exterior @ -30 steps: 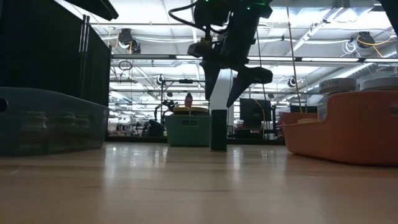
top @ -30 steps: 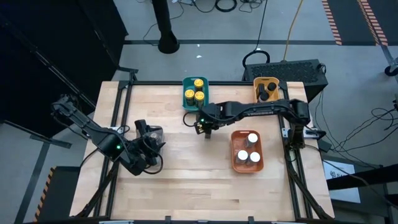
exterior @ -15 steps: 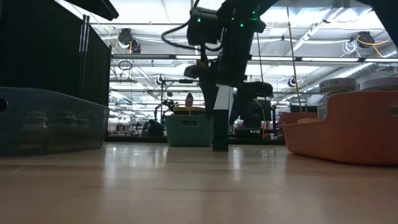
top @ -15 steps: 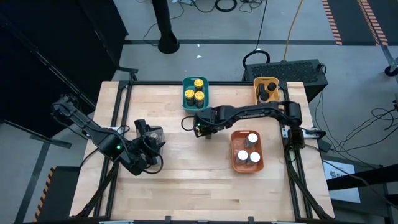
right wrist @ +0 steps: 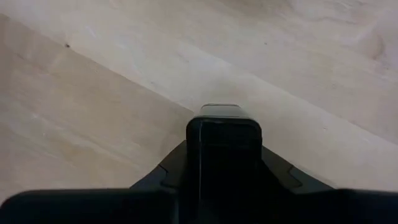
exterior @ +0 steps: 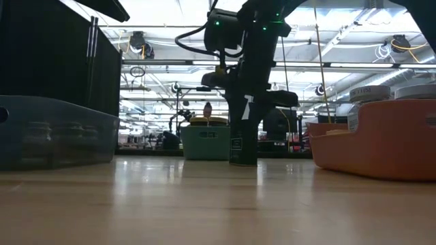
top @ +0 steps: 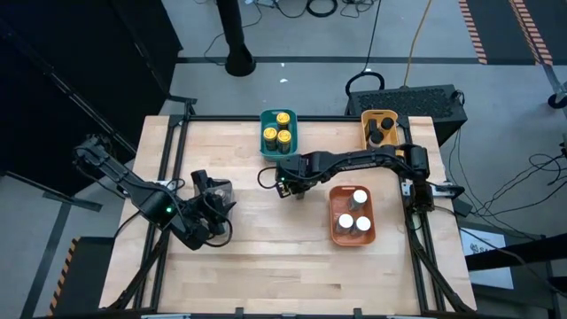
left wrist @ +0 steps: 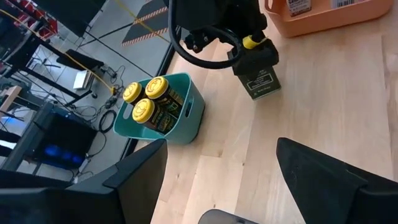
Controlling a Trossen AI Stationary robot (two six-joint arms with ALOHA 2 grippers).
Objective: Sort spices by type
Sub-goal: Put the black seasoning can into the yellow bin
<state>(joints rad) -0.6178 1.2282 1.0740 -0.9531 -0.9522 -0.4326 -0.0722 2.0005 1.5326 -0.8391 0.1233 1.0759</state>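
A pale wooden bench [top: 266,257] fills my overhead feed, with a grey workshop floor and loose cables around it. Nearest me on the left, the left gripper [top: 213,206] waits high over a clear-walled grey tray [top: 219,188] at the bench's left side; from its own wrist camera I see its two dark fingers [left wrist: 329,180] set wide apart with nothing between them. Nearer on the right, an orange tray [top: 352,236] carries three white-topped spice jars [top: 360,197].

At mid-bench the right gripper [top: 289,183] reaches in from the right and stands down on a slim black spice jar [left wrist: 258,73]. The jar is upright on the bare wood, well apart from every tray. In my low feed the dark fingers [exterior: 240,109] run down over the jar's sides, and the right wrist feed shows the jar's black top [right wrist: 224,134] seated between them, so I read the jaws as clamped on it.

Farther back, a teal tray [top: 277,133] holds three yellow-topped jars [top: 283,136]. At the far right corner a yellow tray [top: 381,118] holds three more black jars [top: 378,134]. Beyond the bench, my low feed shows a brightly lit hall of racks and ceiling lamps.
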